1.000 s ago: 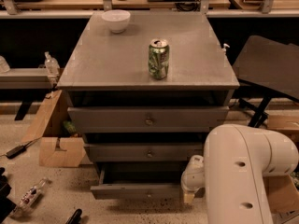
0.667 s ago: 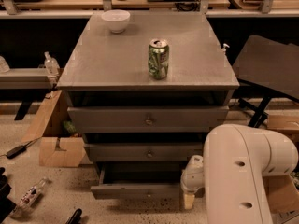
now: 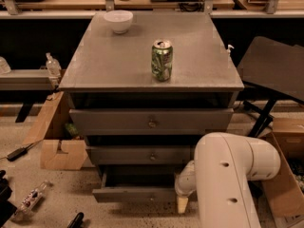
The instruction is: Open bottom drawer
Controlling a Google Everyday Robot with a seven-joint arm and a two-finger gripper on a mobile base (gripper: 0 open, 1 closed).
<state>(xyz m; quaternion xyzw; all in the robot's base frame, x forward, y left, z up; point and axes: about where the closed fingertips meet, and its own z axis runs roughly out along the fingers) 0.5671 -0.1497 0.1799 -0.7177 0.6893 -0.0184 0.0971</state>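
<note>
The bottom drawer [image 3: 135, 194] is the lowest of the grey cabinet's [image 3: 118, 61] three drawers. It stands pulled out a little, with a dark gap showing behind its flat grey front. Its knob shows. My gripper [image 3: 183, 203] hangs low at the right end of that drawer front, close to the floor, at the end of my white arm [image 3: 232, 175]. The arm covers the drawer's right end. The middle drawer [image 3: 142, 155] and the top drawer [image 3: 151, 122] sit pushed in, each with a small centre knob.
A green can [image 3: 162, 60] and a white bowl [image 3: 118, 21] stand on the cabinet top. A cardboard box [image 3: 59, 141] lies at the left, and another [image 3: 285, 175] at the right. A black chair [image 3: 273, 70] is at the right. Small objects lie on the floor at the left [image 3: 31, 198].
My arm and gripper have shifted a little to the left and down along the bottom drawer's front. The drawer itself has not visibly moved.
</note>
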